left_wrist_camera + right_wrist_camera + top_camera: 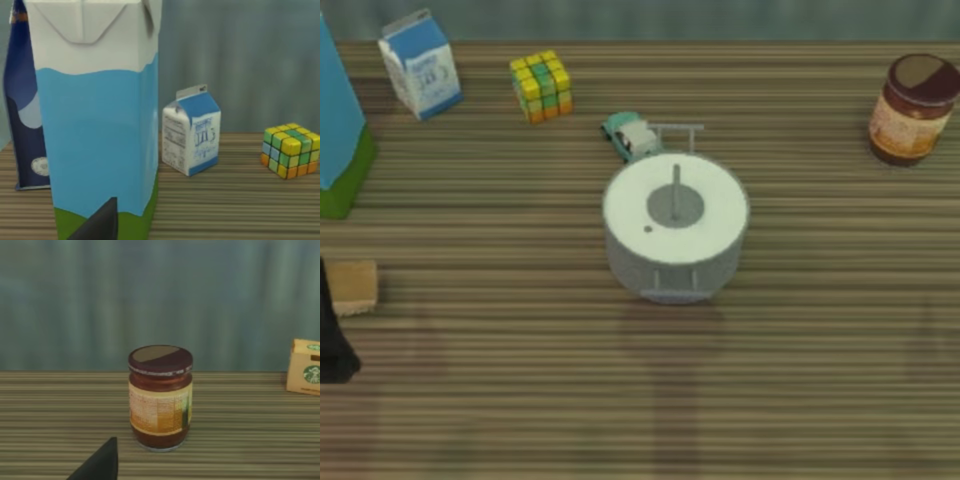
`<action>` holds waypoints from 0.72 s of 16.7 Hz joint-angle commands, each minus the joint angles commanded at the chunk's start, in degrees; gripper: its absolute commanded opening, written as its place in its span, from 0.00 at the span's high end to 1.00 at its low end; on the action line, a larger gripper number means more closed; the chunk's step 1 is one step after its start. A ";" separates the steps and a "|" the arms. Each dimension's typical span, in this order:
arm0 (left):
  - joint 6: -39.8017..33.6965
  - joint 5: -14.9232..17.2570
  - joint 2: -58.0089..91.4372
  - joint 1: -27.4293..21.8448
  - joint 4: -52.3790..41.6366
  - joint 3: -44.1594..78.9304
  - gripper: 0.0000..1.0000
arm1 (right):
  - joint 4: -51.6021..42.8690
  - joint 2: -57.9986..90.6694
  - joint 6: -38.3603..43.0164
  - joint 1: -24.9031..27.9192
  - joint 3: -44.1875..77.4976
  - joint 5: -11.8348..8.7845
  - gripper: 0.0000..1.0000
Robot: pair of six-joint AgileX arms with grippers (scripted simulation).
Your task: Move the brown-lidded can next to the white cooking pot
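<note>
The can (913,110) stands upright on the desk (820,350), untouched, directly ahead of the right tool (97,465) in the right wrist view. Only one dark fingertip of that tool shows; its opening cannot be determined. The pot (675,225) sits mid-desk, well apart from the can. Status: nothing completed. Remaining: approach, grasp, carry, place beside the pot. The left tool (97,225) faces a carton (97,125).
</note>
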 joint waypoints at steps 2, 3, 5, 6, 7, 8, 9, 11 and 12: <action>0.00 0.00 0.00 0.00 0.00 0.00 0.00 | 0.00 0.00 0.00 0.00 0.00 0.00 0.00; 0.00 0.00 0.00 0.00 0.00 0.00 0.00 | -0.34 0.47 -0.08 -0.04 0.32 0.00 0.00; 0.00 0.00 0.00 0.00 0.00 0.00 0.00 | -2.14 2.96 -0.51 -0.22 2.11 -0.01 0.00; 0.00 0.00 0.00 0.00 0.00 0.00 0.00 | -3.71 5.13 -0.91 -0.35 3.74 -0.04 0.00; 0.00 0.00 0.00 0.00 0.00 0.00 0.00 | -5.57 7.70 -1.38 -0.48 5.74 -0.09 0.00; 0.00 0.00 0.00 0.00 0.00 0.00 0.00 | -7.70 10.66 -1.94 -0.63 8.12 -0.17 0.00; 0.00 0.00 0.00 0.00 0.00 0.00 0.00 | -10.17 14.13 -2.62 -0.78 11.08 -0.27 0.00; 0.00 0.00 0.00 0.00 0.00 0.00 0.00 | -15.62 21.98 -4.24 -1.08 18.23 -0.55 0.00; 0.00 0.00 0.00 0.00 0.00 0.00 0.00 | -18.53 26.30 -5.18 -1.24 22.41 -0.72 0.00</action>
